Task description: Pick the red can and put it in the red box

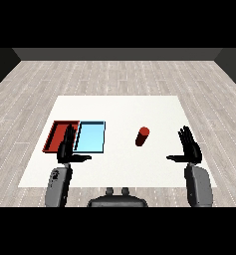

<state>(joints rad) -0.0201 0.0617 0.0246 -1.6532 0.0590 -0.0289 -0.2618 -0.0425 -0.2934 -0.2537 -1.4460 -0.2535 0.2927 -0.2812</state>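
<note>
Near tabletop's left edge: red tray (54,135), light blue tray (91,137) alongside. Red can (142,136) right of centre, untouched. Left hand (66,149), right hand (190,147) held open, fingers straight.

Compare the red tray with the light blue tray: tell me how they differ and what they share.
Colour: the red tray is red, the light blue tray pale blue. Position: the red tray lies at the left, the light blue tray beside it, nearer the red can. Cover: the left hand overlaps part of the red tray in this view; the light blue tray shows almost whole. Shared: both are shallow rectangles lying flat on the white table, and neither holds the can.
</note>
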